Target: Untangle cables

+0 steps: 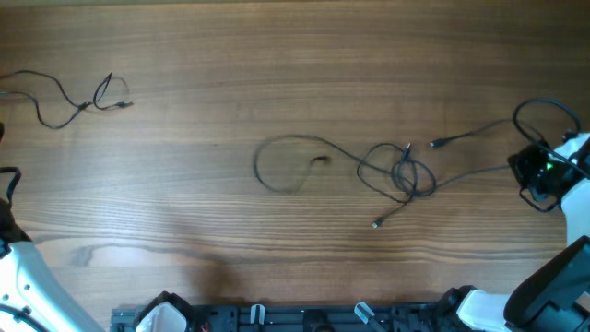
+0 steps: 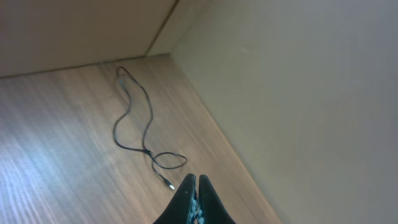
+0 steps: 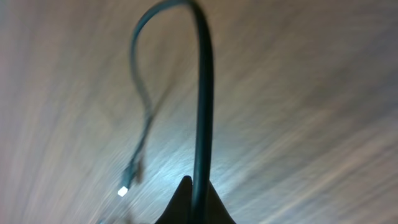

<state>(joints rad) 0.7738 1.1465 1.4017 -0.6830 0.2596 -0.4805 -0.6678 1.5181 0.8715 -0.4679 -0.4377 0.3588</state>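
- The cables [image 1: 396,171] lie in one knot on the table [image 1: 277,55], a little to the right of its middle. Several small loops cross one another there.
- A wide loop [image 1: 295,138] spreads from the knot toward the middle of the table, and a plug end [image 1: 376,223] sticks out toward the near edge.
- One strand [image 1: 475,173] leaves the knot and runs to the right edge, where the right gripper [image 1: 539,175] is clenched on it.
- In the right wrist view this strand [image 3: 200,112] rises from between the closed fingers, bends over in an arch and comes down to a small plug [image 3: 124,190] on the wood.
- A separate cable [image 1: 74,97] lies alone near the far left corner, well apart from the knot.
- The left gripper [image 2: 196,186] is held high up, well away from that cable. Its fingers are pressed together and nothing is between them.
- As I judge it, one cable is already freed and put aside. The step in hand is drawing the next one out of the knot with the right arm.
- The next move, I think, calls for opening the right gripper and letting the strand go.
- If the whole knot slides along with the strand, a pull only tightens it.
- In that case the left gripper would have to cross over, open, and pin or lift a crossing loop while the right arm pulls.
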